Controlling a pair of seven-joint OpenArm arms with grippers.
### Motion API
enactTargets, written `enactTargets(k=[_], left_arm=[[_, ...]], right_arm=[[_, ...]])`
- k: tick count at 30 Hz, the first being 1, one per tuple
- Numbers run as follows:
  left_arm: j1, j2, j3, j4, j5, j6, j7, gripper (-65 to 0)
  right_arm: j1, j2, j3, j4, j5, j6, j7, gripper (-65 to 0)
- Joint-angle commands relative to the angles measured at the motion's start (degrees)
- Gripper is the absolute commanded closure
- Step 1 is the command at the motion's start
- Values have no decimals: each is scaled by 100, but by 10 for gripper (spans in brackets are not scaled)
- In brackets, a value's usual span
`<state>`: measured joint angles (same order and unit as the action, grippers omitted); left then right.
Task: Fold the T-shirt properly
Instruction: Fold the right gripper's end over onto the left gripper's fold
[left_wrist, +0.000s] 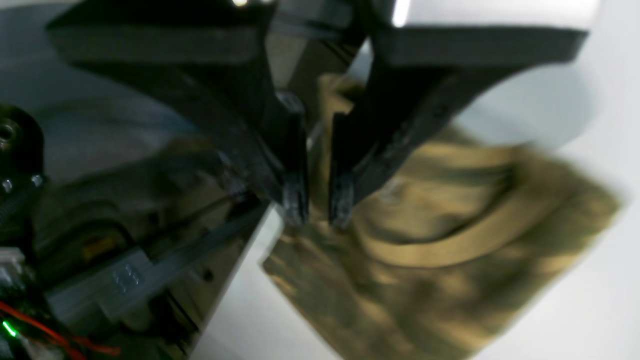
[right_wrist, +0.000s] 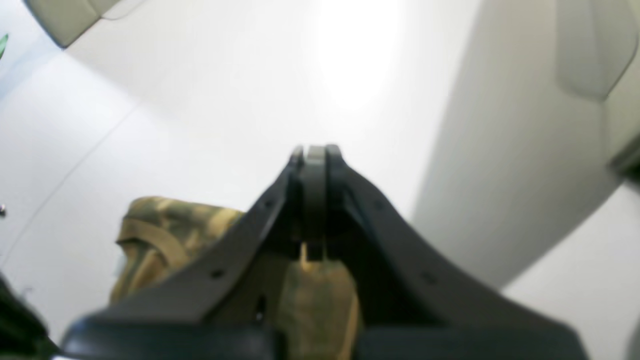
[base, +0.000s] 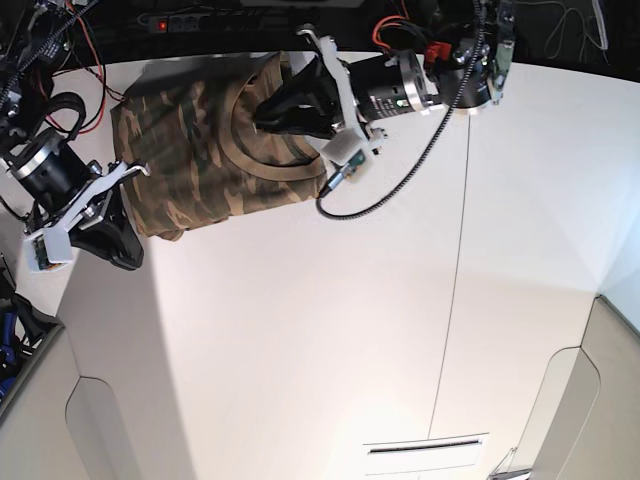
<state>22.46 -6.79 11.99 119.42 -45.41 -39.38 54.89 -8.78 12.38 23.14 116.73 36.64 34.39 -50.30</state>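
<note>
White table (base: 330, 330) carries the camouflage T-shirt (base: 200, 160), bunched beneath both sets of fingers. Left gripper (left_wrist: 317, 202) over the tan collar (left_wrist: 450, 245): 2 tips slightly parted, nothing between. Right gripper (right_wrist: 315, 155) at the shirt's edge: tips pressed together, empty.

T-shirt (base: 200, 150): soft matt woven cloth, camouflage print in tan, brown and dark green, with a plain tan ribbed-looking collar band (left_wrist: 450, 245); surface creased and rumpled, no sheen. Left gripper (left_wrist: 318, 205) and right gripper (right_wrist: 316, 152): black matt plastic-looking fingers, faintly grainy, the left gripper's fingertips (left_wrist: 295, 200) showing a slightly glossier, worn edge; arm bodies in base view mix white plastic brackets and dull silver metal housings, with a black rubbery cable (base: 400, 180). Table (base: 330, 330): smooth white board, semi-gloss, throwing back a soft glare from overhead light, with fine straight seams between panels.
</note>
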Motion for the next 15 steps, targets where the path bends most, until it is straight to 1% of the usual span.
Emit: enactTargets(k=[1,3,5,10,15], left_arm=[[-66,0,142,-59,83,-62,-267,-84],[-173,2,389,-413,444,-48,-619,-84],[-330,28,566,-848,682,90,-848,-84],[-859,44,787,-2046,798,103,-879,-84],[-1196,42,787,-2791,800,103,-874,-84]], right_arm=[[138,48,-13,-125,85,-13,173,0],[297,48,-76,-621,83,-11,170,0],[494,46,-170,-1187,83,-11,170,0],[1102,48,-638,-2883,79,7,192,0],[1517,48,-1095,-4240,-9,33,332,0]])
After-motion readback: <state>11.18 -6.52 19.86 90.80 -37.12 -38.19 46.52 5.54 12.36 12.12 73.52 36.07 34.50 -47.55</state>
